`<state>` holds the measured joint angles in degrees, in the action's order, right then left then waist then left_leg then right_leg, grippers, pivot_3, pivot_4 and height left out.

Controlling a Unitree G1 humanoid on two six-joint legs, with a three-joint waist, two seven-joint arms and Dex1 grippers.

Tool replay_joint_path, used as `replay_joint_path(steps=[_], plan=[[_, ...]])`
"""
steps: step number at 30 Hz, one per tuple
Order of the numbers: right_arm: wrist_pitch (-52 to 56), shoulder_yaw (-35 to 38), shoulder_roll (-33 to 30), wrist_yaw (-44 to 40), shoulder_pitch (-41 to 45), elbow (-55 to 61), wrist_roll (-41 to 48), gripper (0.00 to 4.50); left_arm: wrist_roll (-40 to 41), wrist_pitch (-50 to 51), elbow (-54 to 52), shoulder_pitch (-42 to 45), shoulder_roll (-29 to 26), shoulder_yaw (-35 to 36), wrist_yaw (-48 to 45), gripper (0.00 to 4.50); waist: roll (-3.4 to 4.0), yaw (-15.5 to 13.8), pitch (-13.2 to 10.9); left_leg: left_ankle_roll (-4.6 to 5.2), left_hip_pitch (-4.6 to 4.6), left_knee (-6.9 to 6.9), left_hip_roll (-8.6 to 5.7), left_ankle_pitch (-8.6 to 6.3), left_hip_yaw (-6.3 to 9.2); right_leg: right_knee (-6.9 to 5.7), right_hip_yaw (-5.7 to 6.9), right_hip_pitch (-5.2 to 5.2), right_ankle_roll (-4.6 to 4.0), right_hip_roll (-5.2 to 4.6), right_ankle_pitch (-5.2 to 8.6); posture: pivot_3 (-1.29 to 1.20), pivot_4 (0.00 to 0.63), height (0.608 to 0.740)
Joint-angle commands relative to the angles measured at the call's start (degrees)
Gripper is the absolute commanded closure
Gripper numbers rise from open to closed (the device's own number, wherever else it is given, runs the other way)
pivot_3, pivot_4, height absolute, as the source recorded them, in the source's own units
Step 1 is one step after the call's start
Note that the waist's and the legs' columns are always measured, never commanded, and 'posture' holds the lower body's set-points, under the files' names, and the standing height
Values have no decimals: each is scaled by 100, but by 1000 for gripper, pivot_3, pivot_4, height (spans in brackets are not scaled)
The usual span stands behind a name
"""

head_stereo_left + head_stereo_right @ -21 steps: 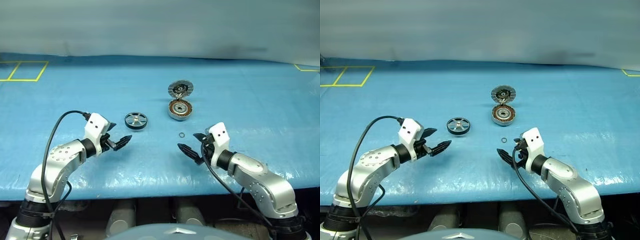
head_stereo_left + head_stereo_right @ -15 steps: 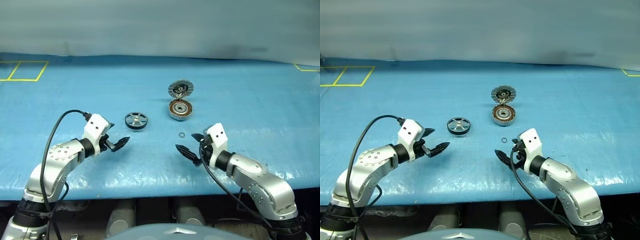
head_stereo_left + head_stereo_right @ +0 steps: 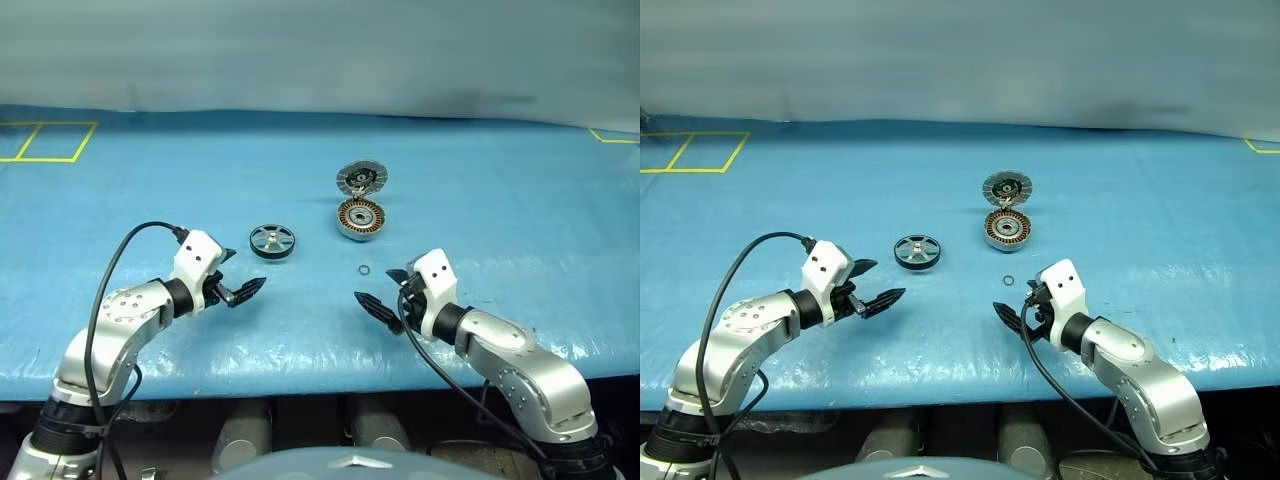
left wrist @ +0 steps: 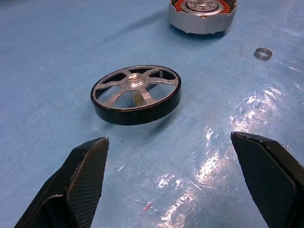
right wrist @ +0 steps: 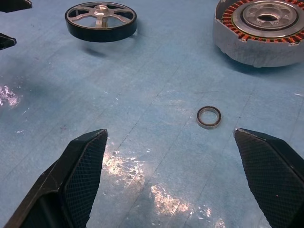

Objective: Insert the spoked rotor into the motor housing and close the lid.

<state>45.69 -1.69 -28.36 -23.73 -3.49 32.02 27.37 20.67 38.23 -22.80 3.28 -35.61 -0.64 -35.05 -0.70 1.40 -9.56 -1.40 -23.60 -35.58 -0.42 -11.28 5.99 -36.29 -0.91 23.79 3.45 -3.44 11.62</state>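
Both wide open, empty: left end effector (image 3: pixel 238 276) nr spoked rotor (image 3: pixel 272 241), right end effector (image 3: pixel 385 296) nr small ring (image 3: pixel 363 270).

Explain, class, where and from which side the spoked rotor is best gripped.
Probably across its dark outer rim, coming down from above. The spoked rotor lies flat on the blue table, so the rim's opposite sides are free. The open left gripper is nearest.
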Motion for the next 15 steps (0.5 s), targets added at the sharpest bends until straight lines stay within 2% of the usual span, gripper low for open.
replay_joint_path(steps=[1, 9, 14, 15], plan=[[6, 84, -13, -11, 27, 236, 44, 0, -24, -92, -173, 5, -19, 26, -30, 22, 0, 0, 0, 0, 0, 0, 0, 0, 0, 0, 0, 0, 0, 0, 0, 0, 150, 740], [106, 51, -74, -25, 96, 250, 26, 0, -43, -92, -195, -34, -16, 19, -50, 22, 0, -2, 0, 0, 0, 0, 0, 0, 0, 0, 0, -1, 0, 0, 0, 0, 150, 740], [416, -352, -600, -173, 781, 167, -294, 0, -36, -87, -200, -35, -10, -2, -67, 22, 3, 15, -3, 0, 1, -6, 0, 0, -3, -1, -1, -2, 1, 0, -1, 0, 150, 740], [552, -651, -868, -314, 1253, 34, -502, 0, -47, -88, -176, -10, -3, -30, -73, 22, 3, 11, -3, 0, 1, -8, 0, 0, -4, -3, -1, -2, 1, -1, -1, 0, 150, 740]])
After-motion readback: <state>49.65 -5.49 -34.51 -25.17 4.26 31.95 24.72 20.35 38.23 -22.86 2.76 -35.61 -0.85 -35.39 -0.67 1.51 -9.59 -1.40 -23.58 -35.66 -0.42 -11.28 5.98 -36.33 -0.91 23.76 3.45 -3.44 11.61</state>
